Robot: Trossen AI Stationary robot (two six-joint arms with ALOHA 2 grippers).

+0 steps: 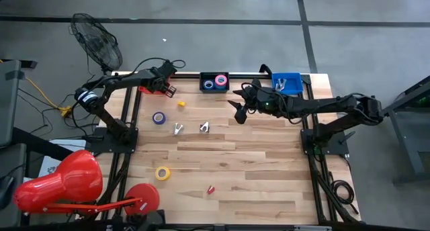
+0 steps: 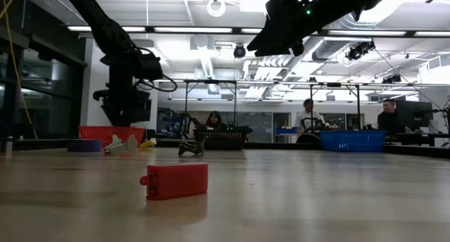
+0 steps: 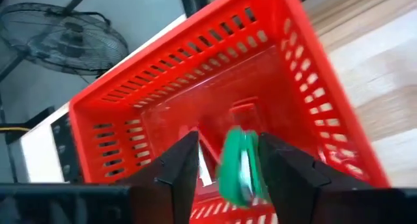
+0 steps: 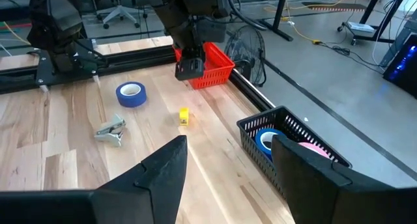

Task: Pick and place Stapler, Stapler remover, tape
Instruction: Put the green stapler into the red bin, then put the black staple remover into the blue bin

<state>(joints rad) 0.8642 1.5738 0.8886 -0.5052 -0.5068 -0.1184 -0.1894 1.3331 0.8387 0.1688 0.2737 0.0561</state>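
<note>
I have the left claw (image 3: 225, 168) over the red basket (image 3: 130, 100), fingers parted around a green stapler (image 3: 238, 165) in mid-drop; next, with the right claw (image 4: 225, 165) empty and open, I'd fetch the blue tape (image 1: 158, 117) from the surface (image 1: 255, 170).

Both arms are dark, jointed links mounted on black frame posts at the table edges. Left arm (image 1: 111, 90): black cabling looped near the wrist, pale band at one joint. Right arm (image 1: 322, 105): green indicator light at the wrist housing. Each gripper carries two black, angular, flat-faced fingers (image 4: 156, 178).
</note>
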